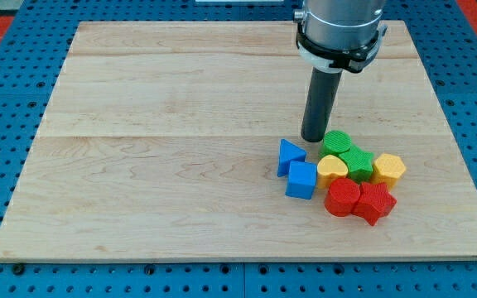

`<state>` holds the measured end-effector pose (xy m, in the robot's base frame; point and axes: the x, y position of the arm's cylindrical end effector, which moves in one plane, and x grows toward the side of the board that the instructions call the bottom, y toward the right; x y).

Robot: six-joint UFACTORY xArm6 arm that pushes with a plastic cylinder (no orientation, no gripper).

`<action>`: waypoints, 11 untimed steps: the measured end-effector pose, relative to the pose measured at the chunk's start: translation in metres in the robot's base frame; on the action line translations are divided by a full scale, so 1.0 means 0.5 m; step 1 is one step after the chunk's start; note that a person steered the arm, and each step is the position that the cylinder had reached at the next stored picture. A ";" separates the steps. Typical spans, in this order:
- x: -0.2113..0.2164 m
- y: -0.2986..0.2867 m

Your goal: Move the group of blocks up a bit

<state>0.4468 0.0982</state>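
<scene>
Several blocks sit bunched at the lower right of the wooden board (139, 124). A blue triangle (290, 155) and a blue cube (301, 180) are on the group's left. A green round block (336, 142) and a green star-like block (358, 161) are at its top. A yellow heart (332, 170) sits in the middle and a yellow hexagon (389, 168) on the right. A red round block (343, 198) and a red star-like block (374, 202) are at the bottom. My tip (315, 138) stands just above the group, between the blue triangle and the green round block.
The board lies on a blue pegboard surface (7, 83) that surrounds it on all sides. The arm's grey body (340, 25) hangs over the board's top edge at the upper right.
</scene>
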 end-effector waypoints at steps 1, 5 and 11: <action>0.000 0.000; 0.126 0.368; 0.172 0.080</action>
